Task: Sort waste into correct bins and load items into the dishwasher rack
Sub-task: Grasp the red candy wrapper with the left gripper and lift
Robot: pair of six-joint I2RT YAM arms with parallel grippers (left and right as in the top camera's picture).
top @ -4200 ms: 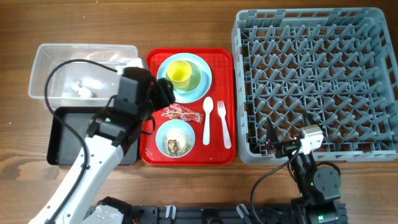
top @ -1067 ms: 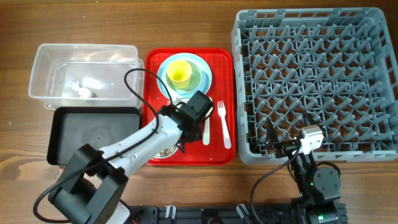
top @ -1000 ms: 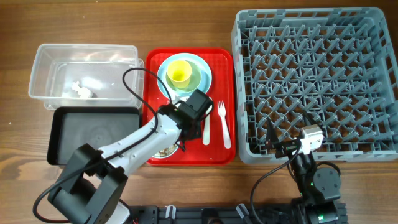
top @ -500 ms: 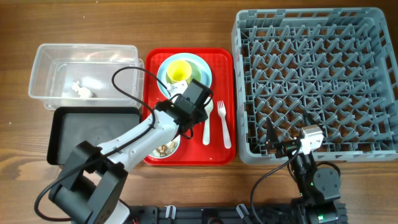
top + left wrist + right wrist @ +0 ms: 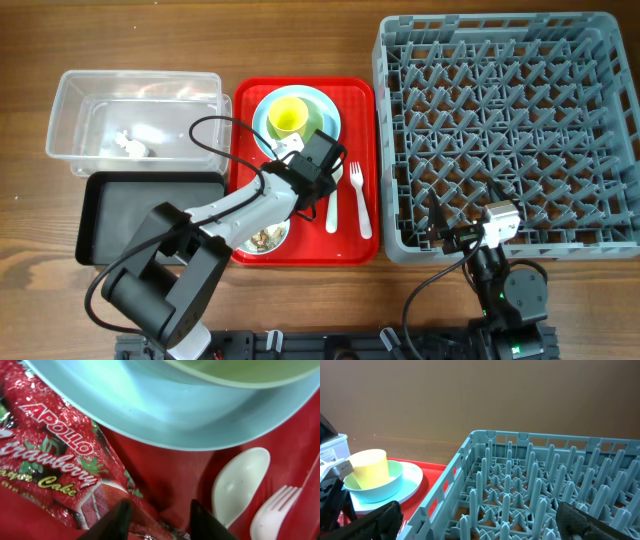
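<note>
The left arm is stretched across the flat red plastic tray [image 5: 245, 120]. In its wrist view the left gripper [image 5: 160, 520] sits low over the red printed foil snack wrapper [image 5: 60, 470]. The two black fingers stand parted with the wrapper's crinkled near end lying between them, and I see no pinch yet. The wrapper lies on the red tray just beside the rim of the round light blue plate [image 5: 165, 415], which carries the pale green bowl [image 5: 240, 372]. The white plastic spoon [image 5: 235, 485] and white plastic fork [image 5: 272, 515] lie just off to the other side.

So the step in hand looks to be the waste sorting, namely picking up that wrapper. To my eye the next move calls for closing on the crinkled end without catching the spoon. After that comes a lift free of the plate rim and a carry left to the bins. These are the clear rectangular plastic tub [image 5: 140, 76], which has crumpled white tissue bits [image 5: 128, 143] in it, and the shallow black rectangular tray [image 5: 140, 215] in front of it. Which one suits the wrapper I can't tell.

The small light blue bowl [image 5: 268, 238] of brownish scraps sits half under the arm. I see no dishes in the large grey plastic dishwasher rack [image 5: 510, 120]. The right gripper [image 5: 480, 520] rests by the rack's near wall, fingers spread wide, holding nothing.
</note>
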